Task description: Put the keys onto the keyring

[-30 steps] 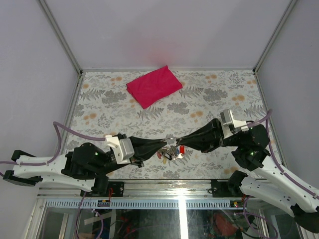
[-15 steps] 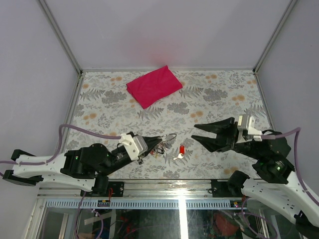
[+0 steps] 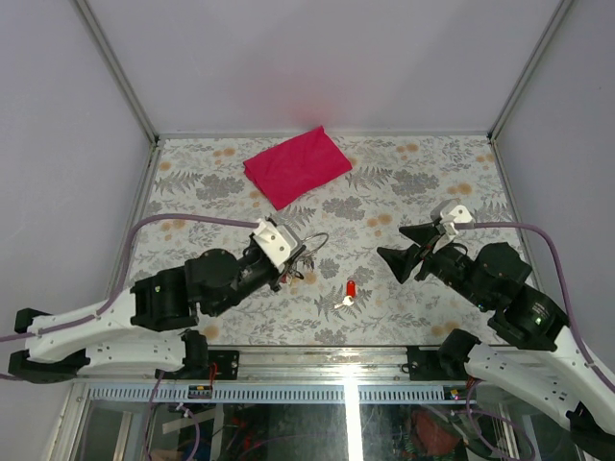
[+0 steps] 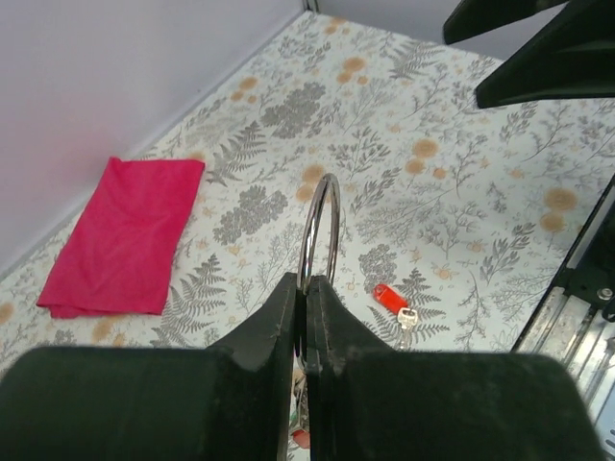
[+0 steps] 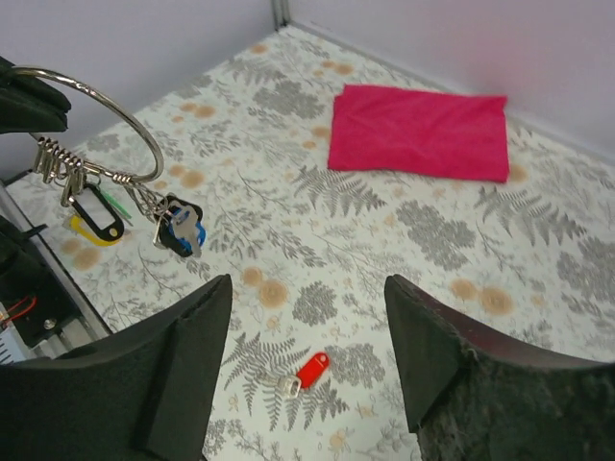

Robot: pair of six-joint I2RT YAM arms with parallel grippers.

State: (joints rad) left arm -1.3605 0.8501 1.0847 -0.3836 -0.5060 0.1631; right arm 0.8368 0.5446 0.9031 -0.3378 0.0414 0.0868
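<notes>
Fingers (image 4: 274, 322) of the left gripper (image 4: 306, 293) are clamped shut on the keyring (image 4: 320, 226), which is held clear of the table (image 5: 404, 240). The right gripper (image 5: 309, 288) is spread wide and empty. One blue key (image 5: 183, 229) appears to be hung on the ring already. The red key (image 5: 309, 368) is left lying on the table, to be picked up and threaded.
</notes>
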